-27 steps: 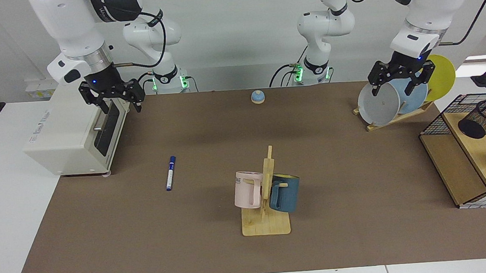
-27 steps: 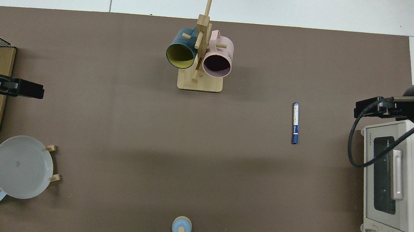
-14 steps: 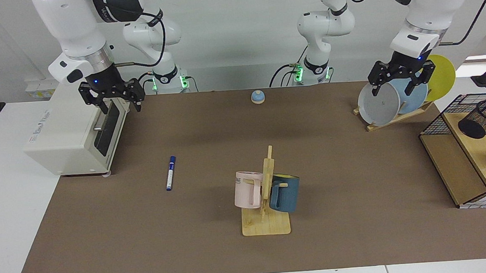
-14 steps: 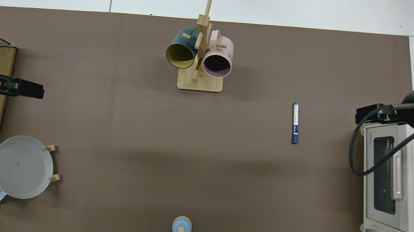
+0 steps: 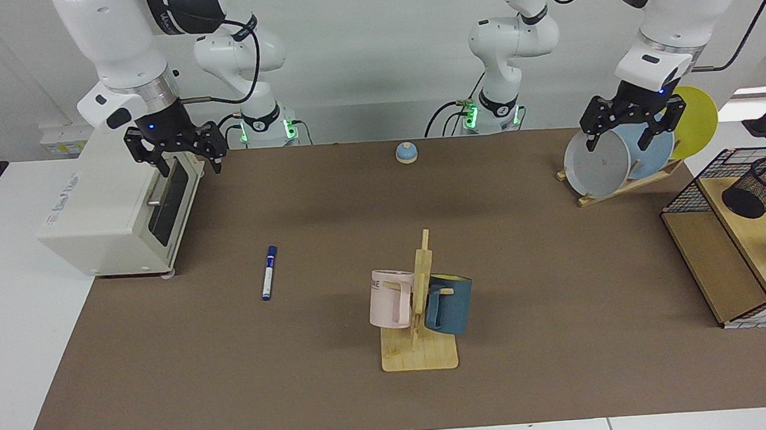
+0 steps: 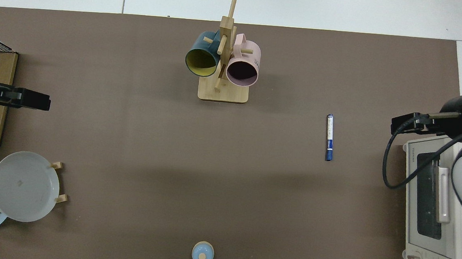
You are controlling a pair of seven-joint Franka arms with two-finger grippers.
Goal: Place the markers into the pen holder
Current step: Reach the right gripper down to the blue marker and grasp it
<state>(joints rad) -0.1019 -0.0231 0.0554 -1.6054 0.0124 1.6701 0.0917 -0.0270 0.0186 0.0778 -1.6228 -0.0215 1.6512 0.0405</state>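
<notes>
We're watching the right gripper (image 5: 176,156), fingers spread wide and holding nothing, dipping a touch and edging out from over the toaster oven (image 5: 114,215) toward the marker (image 5: 269,272), which hasn't budged and is lying flat on the mat, out in front of the oven and well apart from those fingers, so we're reading this as the very start of the reach. The left gripper (image 5: 624,132) is waiting, fingers open and empty, above the plate rack (image 5: 611,188). The pen holder (image 5: 762,186) is sitting tilted in the wire basket (image 5: 687,193) beside that rack, nothing showing inside it, far across the table from the marker.
</notes>
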